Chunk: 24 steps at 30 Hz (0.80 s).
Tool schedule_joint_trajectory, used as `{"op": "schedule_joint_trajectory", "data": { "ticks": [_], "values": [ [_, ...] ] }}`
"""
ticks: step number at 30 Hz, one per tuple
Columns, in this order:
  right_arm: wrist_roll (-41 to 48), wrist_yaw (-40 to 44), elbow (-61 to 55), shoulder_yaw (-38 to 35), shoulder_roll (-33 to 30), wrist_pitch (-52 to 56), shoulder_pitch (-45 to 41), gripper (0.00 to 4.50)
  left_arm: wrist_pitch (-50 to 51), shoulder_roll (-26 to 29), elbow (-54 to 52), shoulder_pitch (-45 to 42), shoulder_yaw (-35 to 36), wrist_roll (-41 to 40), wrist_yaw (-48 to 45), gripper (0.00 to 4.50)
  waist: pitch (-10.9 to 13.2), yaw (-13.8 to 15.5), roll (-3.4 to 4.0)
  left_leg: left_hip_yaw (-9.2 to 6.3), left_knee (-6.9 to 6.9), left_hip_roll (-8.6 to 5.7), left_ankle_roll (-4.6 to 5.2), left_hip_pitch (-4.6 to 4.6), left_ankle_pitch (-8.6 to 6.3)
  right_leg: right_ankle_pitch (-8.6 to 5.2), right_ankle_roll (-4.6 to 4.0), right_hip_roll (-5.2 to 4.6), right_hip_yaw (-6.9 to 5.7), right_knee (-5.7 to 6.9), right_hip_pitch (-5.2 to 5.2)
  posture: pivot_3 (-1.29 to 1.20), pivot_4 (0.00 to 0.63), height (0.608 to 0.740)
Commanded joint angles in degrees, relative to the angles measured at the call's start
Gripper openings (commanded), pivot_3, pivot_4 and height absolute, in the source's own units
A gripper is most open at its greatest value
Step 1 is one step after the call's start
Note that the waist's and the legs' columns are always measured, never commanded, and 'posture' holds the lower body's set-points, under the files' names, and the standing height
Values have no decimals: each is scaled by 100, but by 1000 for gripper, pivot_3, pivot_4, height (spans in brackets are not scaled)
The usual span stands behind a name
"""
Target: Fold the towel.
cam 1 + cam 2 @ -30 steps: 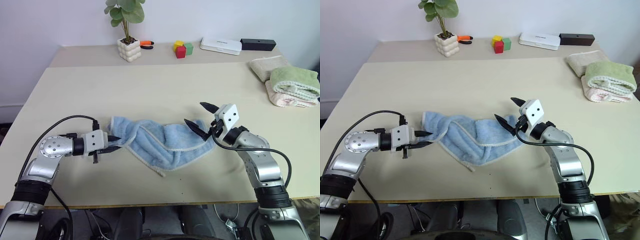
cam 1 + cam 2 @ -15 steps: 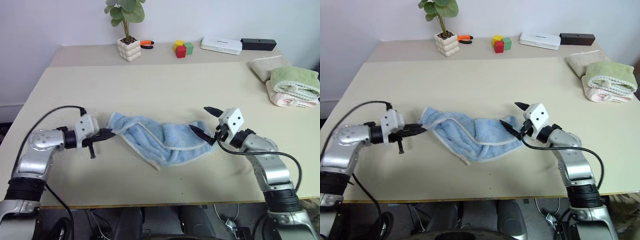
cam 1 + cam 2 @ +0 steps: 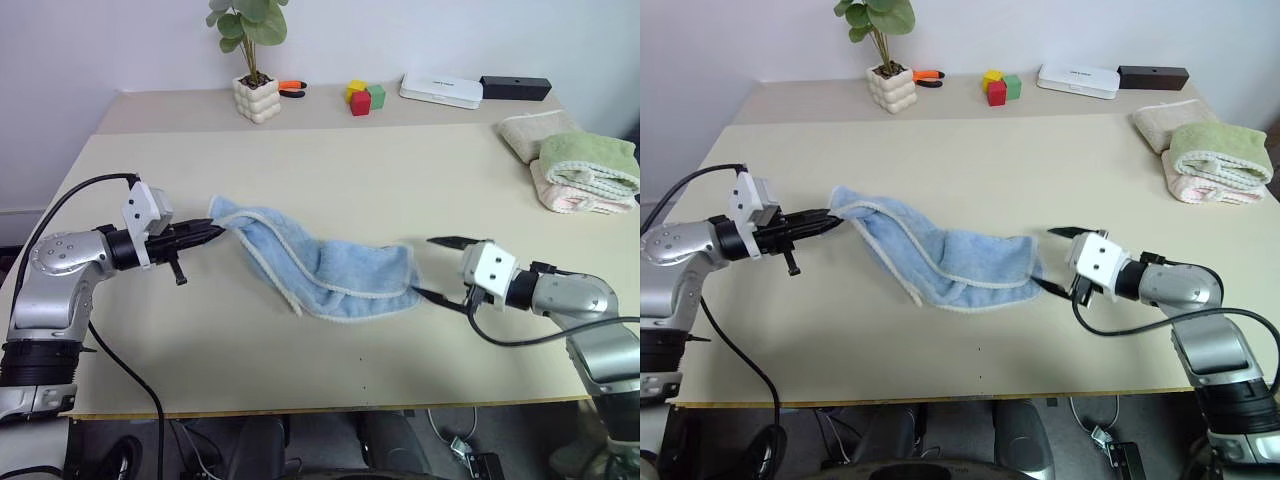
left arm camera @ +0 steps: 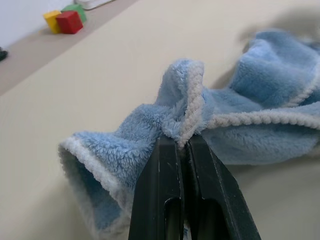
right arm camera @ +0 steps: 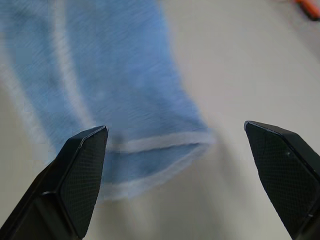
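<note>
One crumpled blue towel (image 3: 320,268), whitish hem

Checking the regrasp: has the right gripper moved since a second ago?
Yes. The right gripper, open, has backed off toward the table's near right edge.

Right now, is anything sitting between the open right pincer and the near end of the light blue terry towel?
Nothing visible. The right pincer is open at the edge of the small light blue terry cloth towel, with one fingertip over it. The left pincer is shut on the towel's far corner.
</note>
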Motion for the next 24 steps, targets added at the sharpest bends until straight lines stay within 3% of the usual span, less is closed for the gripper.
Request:
{"op": "schedule_joint_trajectory", "data": {
  "ticks": [1,8,24],
  "values": [
    [-322,-49,-239,85,-84,-311,6,4500,-27,-2,-251,37,70,-18,35,74,2,2,-4,-1,1,0,0,0,0,0,0,1,0,1,0,0,150,740],
    [-828,-224,-162,492,82,-587,-13,4500,-6,13,-440,187,106,-9,71,74,2,7,-5,0,1,0,-1,0,1,0,0,0,0,1,1,0,150,740],
    [-862,-259,-135,510,89,-632,-18,4500,6,14,-458,197,110,-9,78,74,2,6,-5,-1,2,0,-2,0,1,0,0,0,-1,2,1,0,150,740]
  ]
}}
